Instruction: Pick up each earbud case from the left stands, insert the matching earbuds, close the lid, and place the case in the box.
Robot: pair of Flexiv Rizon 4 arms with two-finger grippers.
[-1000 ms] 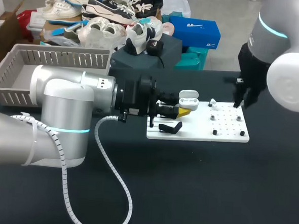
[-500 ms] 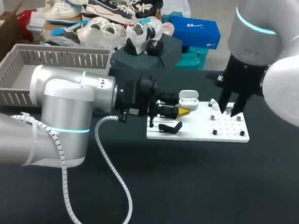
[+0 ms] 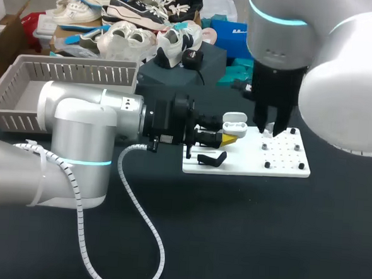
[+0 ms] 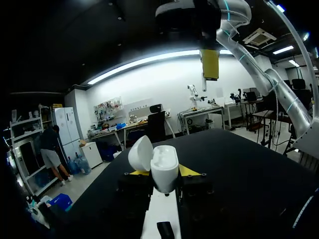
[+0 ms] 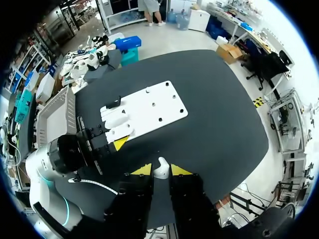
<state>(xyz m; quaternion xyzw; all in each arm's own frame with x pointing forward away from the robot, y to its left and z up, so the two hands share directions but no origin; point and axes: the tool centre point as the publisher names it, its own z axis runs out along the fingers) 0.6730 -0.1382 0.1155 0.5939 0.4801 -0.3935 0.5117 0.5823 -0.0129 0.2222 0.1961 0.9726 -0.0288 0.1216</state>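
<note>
- Left gripper (image 4: 163,174): pinches the earbud case (image 4: 164,160) from both sides, low on its body. I judge this hold is meant to leave the open top free and steady for loading. The case sits off its stand, above the left end of the white board (image 3: 247,166).
- Earbud case: smooth, glossy white plastic, a rounded pebble shape. Its domed lid (image 4: 140,153) is hinged back, so the mouth faces upward.
- Right gripper (image 5: 160,170): its yellow tips press on a small white earbud (image 5: 160,168) between them. It hangs over the board, near the case and not yet above its opening. In my view, this is the carry toward insertion.
- White board: a flat, matte rectangle with dark pegs (image 3: 267,164) set in a grid, probably to locate the earbuds for picking. A black stand (image 3: 212,159), angular and hook-like, sits at its left end.
- Grey basket (image 3: 63,75): slatted plastic walls and an open top, well apart at the left of the dark table (image 3: 262,233). It appears to be the box awaiting the closed case.
</note>
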